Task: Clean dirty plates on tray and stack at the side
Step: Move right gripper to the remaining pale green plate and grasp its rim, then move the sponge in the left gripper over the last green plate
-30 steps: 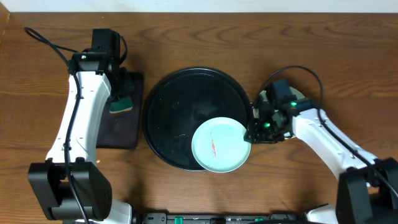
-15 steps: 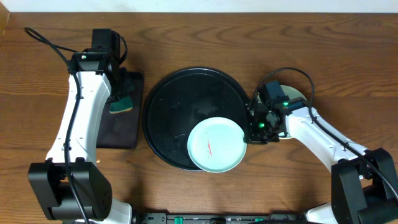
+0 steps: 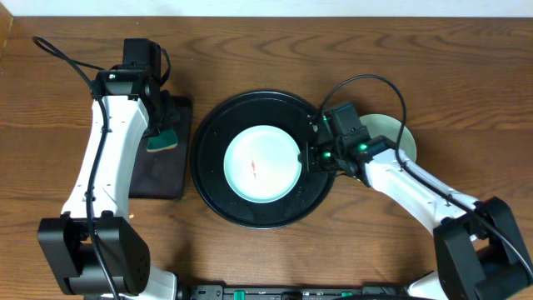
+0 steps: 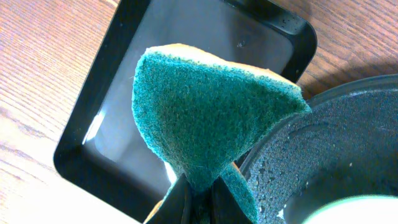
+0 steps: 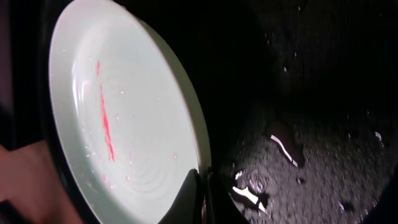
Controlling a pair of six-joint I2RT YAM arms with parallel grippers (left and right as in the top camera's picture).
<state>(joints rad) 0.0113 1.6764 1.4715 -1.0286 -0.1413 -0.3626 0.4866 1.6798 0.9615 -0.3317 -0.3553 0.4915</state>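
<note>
At the middle of the round tray point(image 3: 208, 117) lies the turquoise plate point(image 3: 260, 162), flat and face up, its red streak point(image 5: 106, 118) running near-to-far. My right fingers point(image 5: 189, 198) pinch its right rim; my left fingers point(image 4: 177, 202) hold the green sponge point(image 4: 205, 112) over the rectangular tray point(image 4: 124, 56)
</note>
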